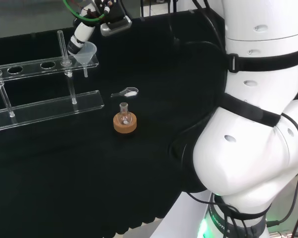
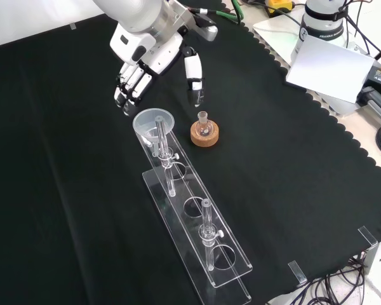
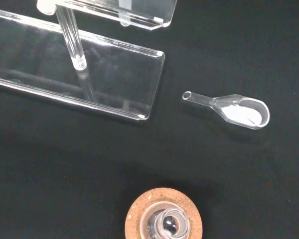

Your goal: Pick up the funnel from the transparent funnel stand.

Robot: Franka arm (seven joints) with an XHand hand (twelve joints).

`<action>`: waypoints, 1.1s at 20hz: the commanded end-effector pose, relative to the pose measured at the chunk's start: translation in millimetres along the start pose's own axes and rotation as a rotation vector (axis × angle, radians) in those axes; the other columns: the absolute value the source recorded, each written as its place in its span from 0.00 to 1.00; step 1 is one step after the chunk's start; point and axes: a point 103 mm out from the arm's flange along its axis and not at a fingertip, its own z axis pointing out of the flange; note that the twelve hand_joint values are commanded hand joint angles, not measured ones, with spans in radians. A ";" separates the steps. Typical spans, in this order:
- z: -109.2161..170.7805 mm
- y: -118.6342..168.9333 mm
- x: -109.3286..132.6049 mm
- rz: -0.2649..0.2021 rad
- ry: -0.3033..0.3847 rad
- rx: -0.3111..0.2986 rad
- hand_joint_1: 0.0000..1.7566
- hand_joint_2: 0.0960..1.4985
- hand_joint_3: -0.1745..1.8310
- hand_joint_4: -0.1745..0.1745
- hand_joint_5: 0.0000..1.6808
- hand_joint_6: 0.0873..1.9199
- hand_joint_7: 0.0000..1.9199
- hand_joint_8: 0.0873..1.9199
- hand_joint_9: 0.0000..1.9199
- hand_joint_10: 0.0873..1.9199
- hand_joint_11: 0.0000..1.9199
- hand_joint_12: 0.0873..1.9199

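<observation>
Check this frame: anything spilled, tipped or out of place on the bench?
Nothing stands out. The funnel sits upright in the funnel stand, the small flask stands in its cork ring, and the scoop lies flat with its white powder contained.

You're at a lab bench | black cloth over the top | clear glassware: funnel in a transparent funnel stand, small flask on a cork ring, glass scoop holding white powder | cables and robot gear at the bench's edge in the front view

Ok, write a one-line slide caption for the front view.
Open hand poised just beyond the funnel seated in its transparent stand.
</observation>
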 end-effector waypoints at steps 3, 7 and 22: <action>4.2 10.3 13.1 0.006 -0.053 0.006 0.28 0.45 0.11 0.85 0.00 0.00 0.00 0.00 0.00 0.13 0.10 0.78; 7.3 19.2 17.4 0.004 -0.060 0.015 0.29 0.45 0.10 0.82 0.00 0.00 0.00 0.00 0.00 0.16 0.11 0.78; 16.6 45.9 12.3 0.006 -0.070 0.026 0.35 0.48 0.10 0.73 0.00 0.00 0.03 0.00 0.00 0.45 0.17 0.79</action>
